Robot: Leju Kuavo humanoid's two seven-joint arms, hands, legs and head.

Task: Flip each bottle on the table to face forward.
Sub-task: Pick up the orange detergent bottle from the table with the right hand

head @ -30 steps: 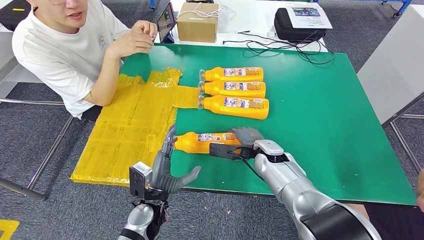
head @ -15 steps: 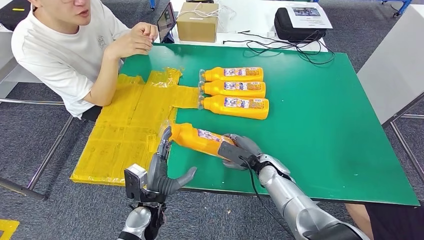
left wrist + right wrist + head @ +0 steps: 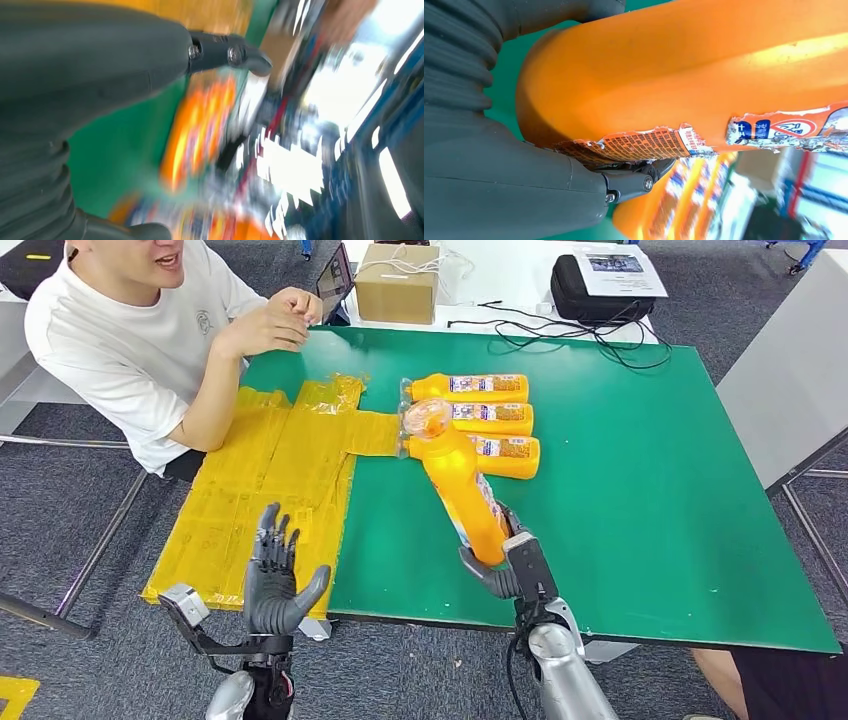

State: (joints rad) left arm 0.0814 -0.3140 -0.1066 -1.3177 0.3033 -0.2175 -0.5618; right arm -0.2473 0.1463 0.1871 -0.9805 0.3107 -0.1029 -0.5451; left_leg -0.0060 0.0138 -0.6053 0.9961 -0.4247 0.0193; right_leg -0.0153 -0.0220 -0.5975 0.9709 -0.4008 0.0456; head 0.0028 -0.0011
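Observation:
My right hand (image 3: pixel 497 565) grips the base of an orange bottle (image 3: pixel 459 480) and holds it tilted up above the green table (image 3: pixel 640 490), cap end toward the far side. In the right wrist view the bottle (image 3: pixel 684 75) shows a torn label, with my right hand (image 3: pixel 509 165) wrapped around it. Three more orange bottles (image 3: pixel 478 389) (image 3: pixel 500 418) (image 3: pixel 510 452) lie side by side behind it, labels up. My left hand (image 3: pixel 275 575) hangs open with fingers spread, by the table's near edge over the yellow sheet (image 3: pixel 260 490). The left wrist view is blurred.
A person in a white shirt (image 3: pixel 130 340) sits at the table's far left corner, an arm resting by the yellow sheet. A cardboard box (image 3: pixel 397 282), a black case (image 3: pixel 600 285) and cables (image 3: pixel 560 335) lie at the back.
My right hand has lifted the bottle off the table and tipped it up, cap end raised. The right arm rose. The left hand moved away from the bottle.

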